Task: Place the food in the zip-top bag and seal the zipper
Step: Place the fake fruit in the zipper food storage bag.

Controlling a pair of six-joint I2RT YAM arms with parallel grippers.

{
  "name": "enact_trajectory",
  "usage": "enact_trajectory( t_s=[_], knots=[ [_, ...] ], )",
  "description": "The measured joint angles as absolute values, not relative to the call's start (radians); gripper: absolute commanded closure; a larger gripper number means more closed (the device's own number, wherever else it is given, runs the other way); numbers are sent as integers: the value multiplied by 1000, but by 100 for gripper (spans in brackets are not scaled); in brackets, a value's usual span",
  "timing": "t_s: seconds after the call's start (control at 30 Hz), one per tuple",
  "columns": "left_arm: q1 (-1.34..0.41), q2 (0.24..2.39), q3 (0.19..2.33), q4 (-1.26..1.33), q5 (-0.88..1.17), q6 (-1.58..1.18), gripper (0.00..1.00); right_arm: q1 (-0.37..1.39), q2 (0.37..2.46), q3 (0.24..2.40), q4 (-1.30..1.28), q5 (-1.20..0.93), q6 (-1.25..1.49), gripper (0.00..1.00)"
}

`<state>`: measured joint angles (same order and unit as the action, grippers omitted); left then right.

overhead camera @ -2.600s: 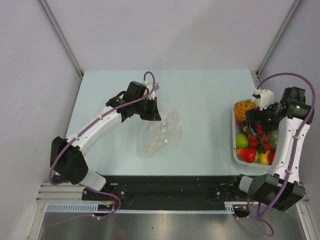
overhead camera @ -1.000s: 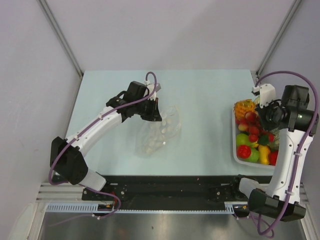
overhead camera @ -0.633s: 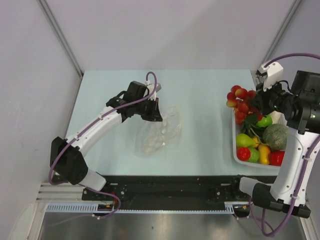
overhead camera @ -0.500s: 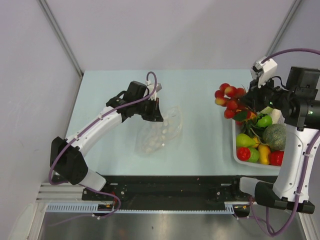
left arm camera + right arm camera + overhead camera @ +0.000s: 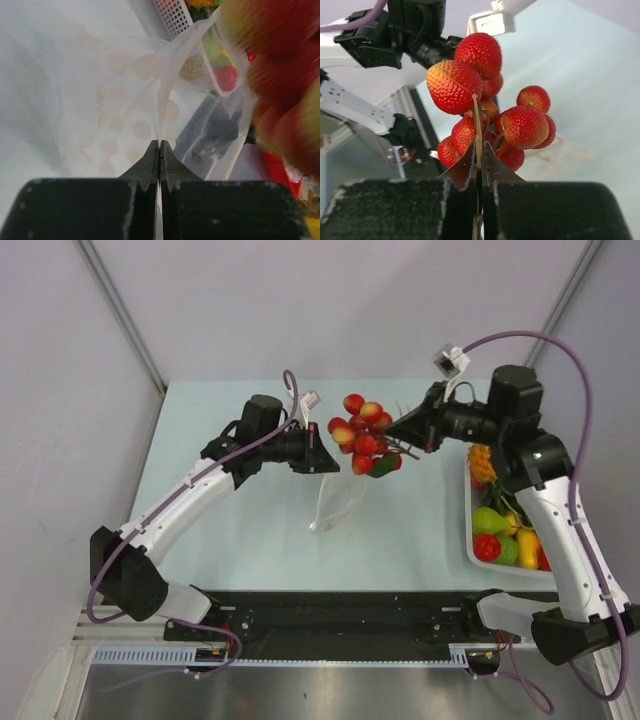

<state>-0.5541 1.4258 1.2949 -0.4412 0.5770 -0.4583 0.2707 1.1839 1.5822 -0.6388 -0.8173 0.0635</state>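
Observation:
The zip-top bag (image 5: 340,505) hangs crinkled from my left gripper (image 5: 322,457), which is shut on its upper edge; the thin film (image 5: 150,75) runs straight up between the closed jaws of that gripper (image 5: 159,146). I cannot make out the zipper. My right gripper (image 5: 398,430) is shut on the thin stem of a bunch of red berries (image 5: 360,435), held in the air just right of the left gripper and above the bag. In the right wrist view the berries (image 5: 520,125) fan out past the gripper (image 5: 479,150). The berries (image 5: 285,75) blur red beside the bag.
A white tray (image 5: 468,532) at the table's right edge holds the other food (image 5: 500,530): an orange ruffled piece, green balls, red and yellow bits. The left arm's black wrist (image 5: 415,30) lies close behind the berries.
My right arm has lifted the berry bunch out of the tray and carried it left to the bag. My left gripper has raised the bag's edge off the table.

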Motion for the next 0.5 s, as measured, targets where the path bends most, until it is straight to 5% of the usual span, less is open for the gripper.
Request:
enact_trajectory(
  t_s=[0.27,0.5],
  knots=[
    [-501,1406,1205,-318,660,-578,100,504,1207,1386,-375,-720,245,100],
    [-479,1406,1177,-298,667,-612,100,521,1206,1306,-227,-680,323,100]
  ],
)
